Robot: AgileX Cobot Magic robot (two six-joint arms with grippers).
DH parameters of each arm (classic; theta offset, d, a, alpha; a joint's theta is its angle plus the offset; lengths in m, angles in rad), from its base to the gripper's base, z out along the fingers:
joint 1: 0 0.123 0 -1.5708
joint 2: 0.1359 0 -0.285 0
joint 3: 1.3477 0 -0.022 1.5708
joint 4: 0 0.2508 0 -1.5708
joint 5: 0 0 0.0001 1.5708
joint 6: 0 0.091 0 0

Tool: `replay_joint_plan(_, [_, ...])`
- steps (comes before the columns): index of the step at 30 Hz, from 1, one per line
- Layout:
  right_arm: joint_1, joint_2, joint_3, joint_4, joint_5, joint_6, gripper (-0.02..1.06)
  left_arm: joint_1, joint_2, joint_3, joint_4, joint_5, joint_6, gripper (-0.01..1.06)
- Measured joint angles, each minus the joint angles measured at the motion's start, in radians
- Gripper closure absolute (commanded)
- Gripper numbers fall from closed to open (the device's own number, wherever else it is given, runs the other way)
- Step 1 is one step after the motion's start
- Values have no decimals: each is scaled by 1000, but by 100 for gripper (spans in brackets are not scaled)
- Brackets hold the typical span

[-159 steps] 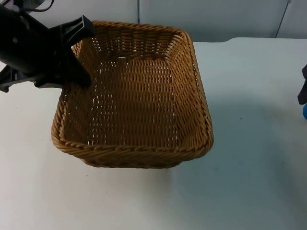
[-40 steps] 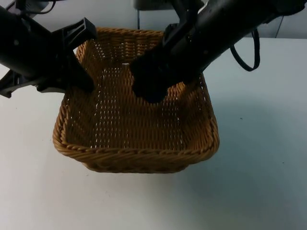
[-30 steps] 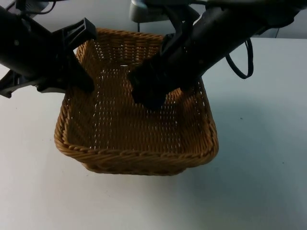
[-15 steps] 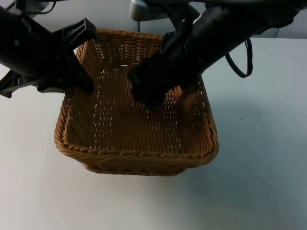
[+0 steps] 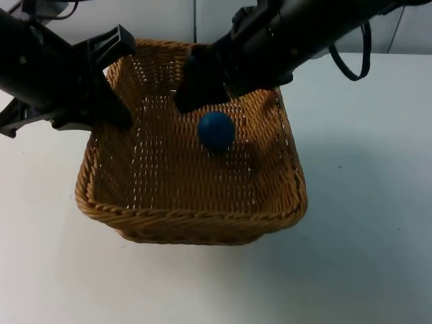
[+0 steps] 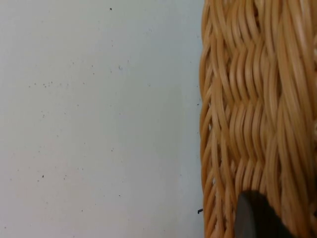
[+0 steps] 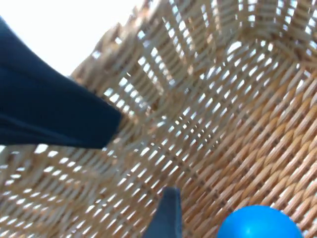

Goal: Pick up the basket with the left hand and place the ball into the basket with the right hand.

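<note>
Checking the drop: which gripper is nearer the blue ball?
Right. The right gripper hangs just above the blue ball in the basket; the left gripper holds the basket's far-left rim.

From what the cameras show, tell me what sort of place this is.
Probably a robot lab or test bench: a bare white table ending at a grey partition wall, with just a wicker basket holding a blue ball.
</note>
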Motion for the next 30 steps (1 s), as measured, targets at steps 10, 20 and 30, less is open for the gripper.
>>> replay_joint_plan(10, [0,-229,0,-72,83,7,28,0,16,0,-4,-48,0,105])
replay_joint_plan(20, [0,-440,0,-160,145,57,28,0,100,0,-8,-91,0,105])
replay_joint_plan(30, [0,-490,0,-169,177,61,28,0,177,0,-18,-136,22,105])
